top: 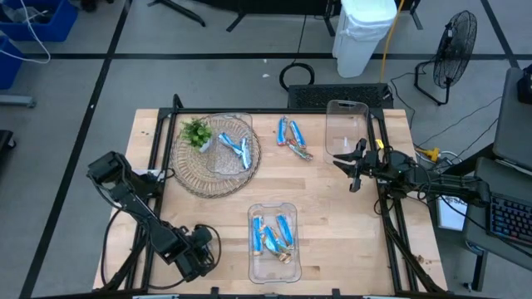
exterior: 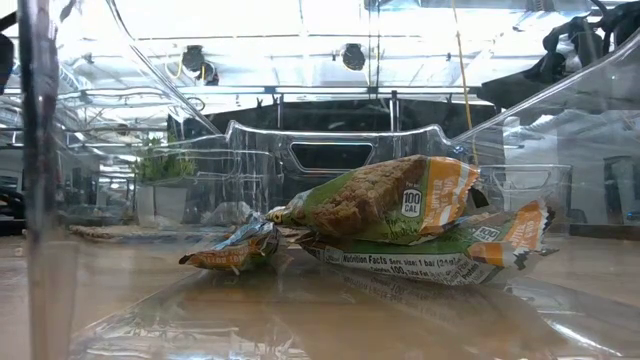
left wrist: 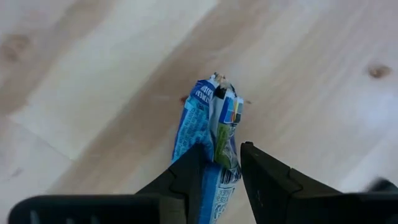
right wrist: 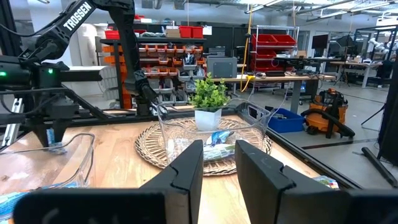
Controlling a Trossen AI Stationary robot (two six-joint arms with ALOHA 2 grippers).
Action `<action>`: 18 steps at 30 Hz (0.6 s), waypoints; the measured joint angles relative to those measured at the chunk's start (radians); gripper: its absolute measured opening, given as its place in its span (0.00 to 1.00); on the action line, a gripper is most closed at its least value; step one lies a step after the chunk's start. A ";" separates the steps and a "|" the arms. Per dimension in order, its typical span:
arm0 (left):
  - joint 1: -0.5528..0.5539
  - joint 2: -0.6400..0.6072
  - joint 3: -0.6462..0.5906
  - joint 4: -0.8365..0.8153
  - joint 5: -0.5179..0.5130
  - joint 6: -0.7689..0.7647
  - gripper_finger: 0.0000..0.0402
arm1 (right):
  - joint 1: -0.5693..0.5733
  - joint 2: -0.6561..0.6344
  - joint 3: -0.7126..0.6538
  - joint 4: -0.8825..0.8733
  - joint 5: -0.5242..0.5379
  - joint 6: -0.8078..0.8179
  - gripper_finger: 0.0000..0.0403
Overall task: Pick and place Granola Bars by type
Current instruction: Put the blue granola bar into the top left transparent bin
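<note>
My left gripper (left wrist: 222, 149) is shut on a blue-and-white granola bar (left wrist: 202, 118) over bare wood at the table's near left (top: 202, 253), left of the near clear tub (top: 273, 267). That tub holds several blue bars (top: 268, 235) and tan-and-green wrapped ones (exterior: 400, 210). More blue bars lie in the clear dish (top: 237, 149) on the woven mat, beside the small plant (top: 196, 132). A few loose bars (top: 293, 137) lie on the wood at the far middle. My right gripper (top: 351, 169) hovers near the right edge, narrowly open and empty (right wrist: 219, 146). My left gripper pinches the blue bar between its two fingers, on one end of the wrapper (left wrist: 222, 163). The fingers lie along the bar. Its free crimped end (left wrist: 216, 81) sticks out past the fingertips toward the wood; whether that end touches the table I cannot tell.
An empty clear tub (top: 347, 126) sits at the far right, just beyond my right gripper. The woven mat (top: 187, 178) takes up the far left. Bare wood lies between the near tub and the mat, and at the near right. A black frame rail (top: 384, 199) runs along the right side.
</note>
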State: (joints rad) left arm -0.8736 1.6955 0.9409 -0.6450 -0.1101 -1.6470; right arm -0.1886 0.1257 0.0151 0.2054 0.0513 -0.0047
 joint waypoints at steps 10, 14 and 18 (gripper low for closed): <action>0.055 0.003 -0.002 -0.145 -0.082 -0.007 0.29 | 0.000 0.000 0.000 0.000 0.000 0.000 0.21; 0.083 0.003 -0.002 -0.148 -0.083 0.015 0.23 | 0.000 0.000 0.000 0.000 0.000 0.000 0.21; 0.101 0.001 -0.002 -0.145 -0.090 0.059 0.05 | 0.000 0.000 0.000 0.000 0.000 0.000 0.21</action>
State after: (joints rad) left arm -0.7730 1.6969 0.9390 -0.7902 -0.1998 -1.5880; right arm -0.1886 0.1257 0.0154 0.2054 0.0513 -0.0048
